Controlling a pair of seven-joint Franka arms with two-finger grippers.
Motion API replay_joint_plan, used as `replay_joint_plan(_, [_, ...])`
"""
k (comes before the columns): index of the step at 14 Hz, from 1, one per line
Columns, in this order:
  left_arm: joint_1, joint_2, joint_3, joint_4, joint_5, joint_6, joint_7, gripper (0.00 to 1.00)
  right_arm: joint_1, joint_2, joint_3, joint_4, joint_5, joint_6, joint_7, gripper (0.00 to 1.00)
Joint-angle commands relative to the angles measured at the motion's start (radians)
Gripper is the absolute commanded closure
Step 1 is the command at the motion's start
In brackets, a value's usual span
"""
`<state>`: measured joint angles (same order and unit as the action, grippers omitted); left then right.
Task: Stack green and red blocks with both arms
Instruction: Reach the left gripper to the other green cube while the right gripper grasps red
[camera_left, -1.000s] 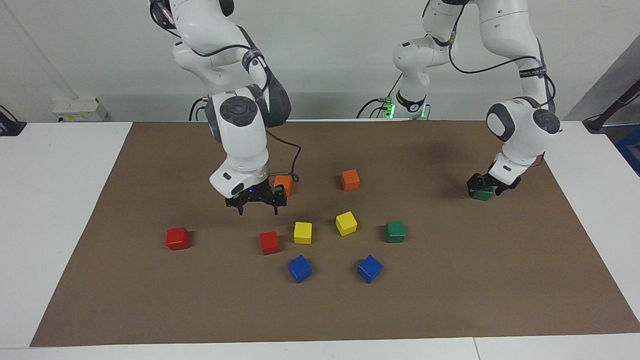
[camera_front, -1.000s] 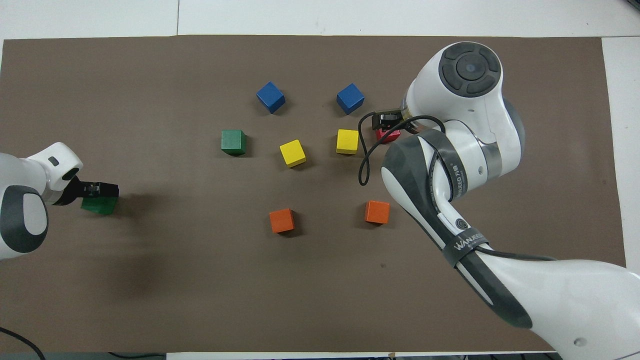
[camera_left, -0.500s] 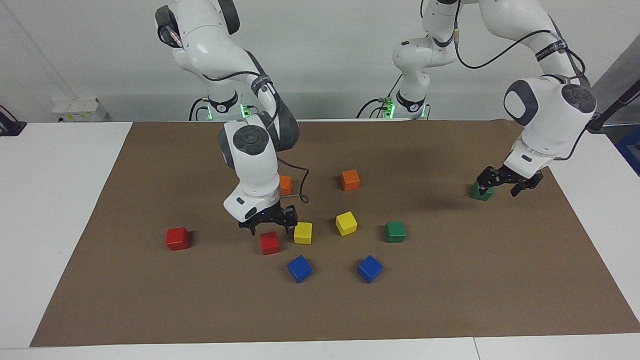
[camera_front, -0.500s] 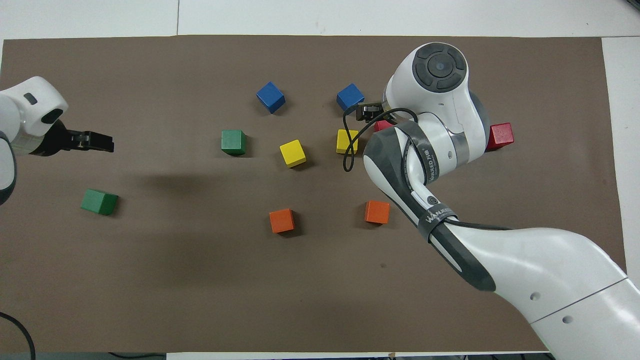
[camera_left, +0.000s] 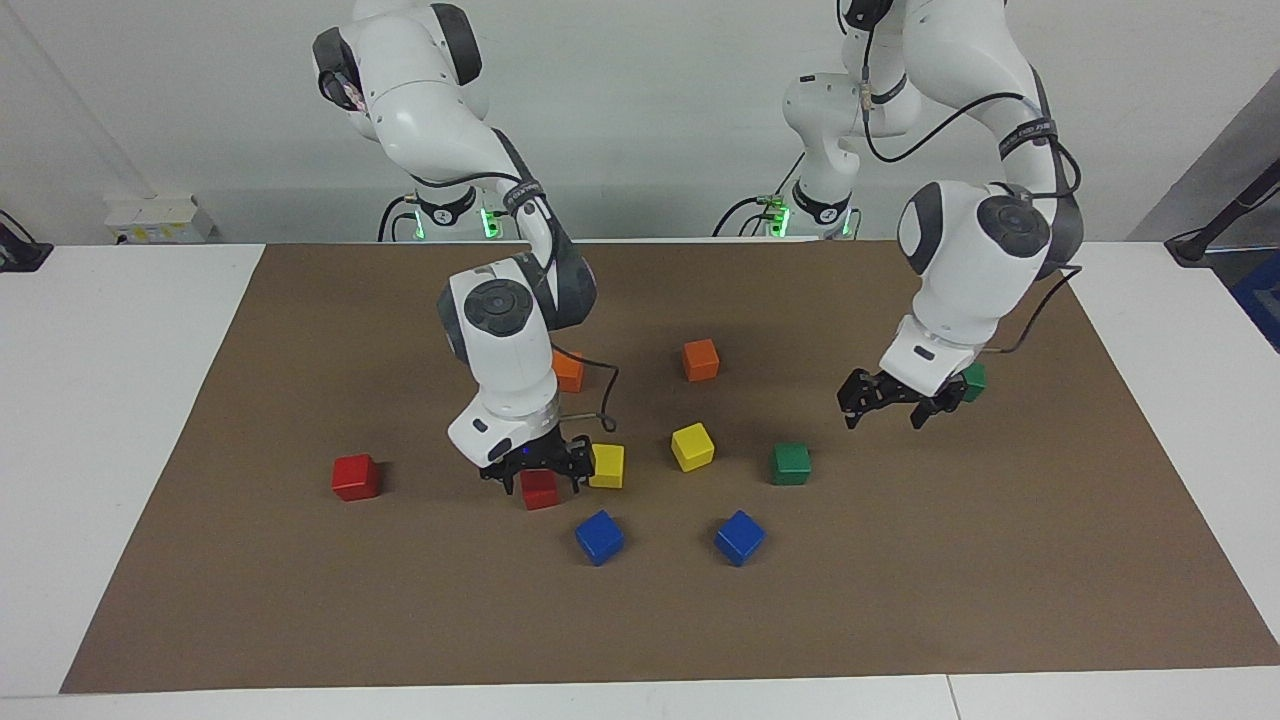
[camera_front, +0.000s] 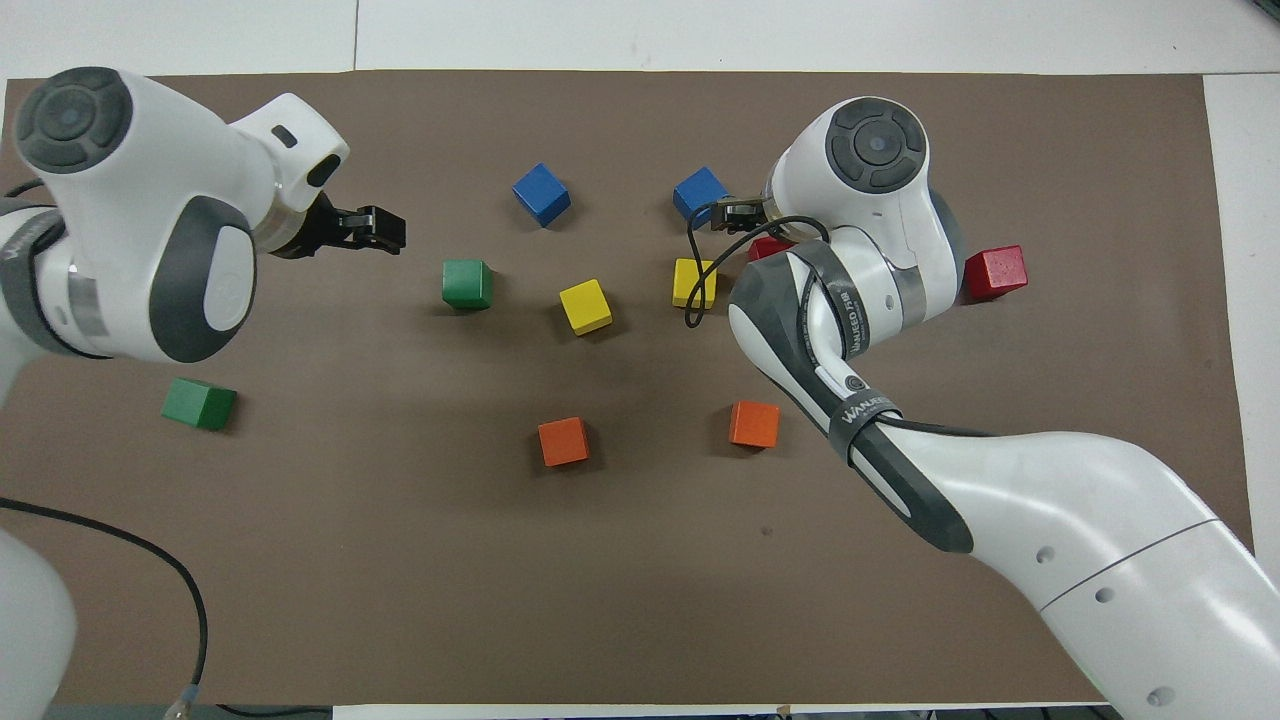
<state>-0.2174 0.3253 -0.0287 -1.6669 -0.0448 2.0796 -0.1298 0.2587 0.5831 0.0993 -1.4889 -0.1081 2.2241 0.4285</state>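
Observation:
Two red blocks lie on the brown mat (camera_left: 300, 600). My right gripper (camera_left: 536, 478) is low and open, above one red block (camera_left: 541, 494). In the overhead view this gripper (camera_front: 742, 215) and its arm hide most of that block (camera_front: 770, 247). The second red block (camera_left: 355, 476) (camera_front: 995, 272) lies alone toward the right arm's end. My left gripper (camera_left: 888, 412) (camera_front: 385, 228) is open and empty in the air. It is over the mat between one green block (camera_left: 790, 462) (camera_front: 467, 283) and the second green block (camera_left: 971, 381) (camera_front: 200, 403).
A yellow block (camera_left: 606, 465) lies right beside the red block below my right gripper, and a second yellow block (camera_left: 692, 446) is close by. Two blue blocks (camera_left: 598, 537) (camera_left: 739, 537) lie farther from the robots. Two orange blocks (camera_left: 568, 370) (camera_left: 700, 359) lie nearer to them.
My left gripper let go of the green block at its end of the table, rose and swung toward the middle. My right gripper came down toward the red block.

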Motion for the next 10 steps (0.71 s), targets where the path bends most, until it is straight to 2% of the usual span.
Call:
replay_joint_plan(1, [-0.066,0.144,0.019,0.093,-0.003,0.057,-0.011,0.0,-0.006,0.024,0.007,0.009,-0.005,0.041,0.022,0.03])
replay_joint_plan(5, [-0.082,0.176,0.016,0.072,0.011,0.122,-0.008,0.0,-0.01,0.029,0.007,-0.033,-0.004,0.077,0.024,0.04])
replay_joint_plan(7, [-0.099,0.176,0.018,0.018,0.02,0.163,-0.004,0.0,-0.012,0.026,0.005,-0.086,-0.004,0.13,0.024,0.04])
replay_joint_plan(9, [-0.112,0.175,0.016,-0.004,0.042,0.174,-0.004,0.0,-0.021,0.015,0.007,-0.126,-0.005,0.161,0.018,0.1])
replay_joint_plan(10, [-0.125,0.175,0.016,-0.011,0.042,0.178,-0.004,0.0,-0.022,0.012,0.007,-0.139,-0.005,0.169,0.013,0.22])
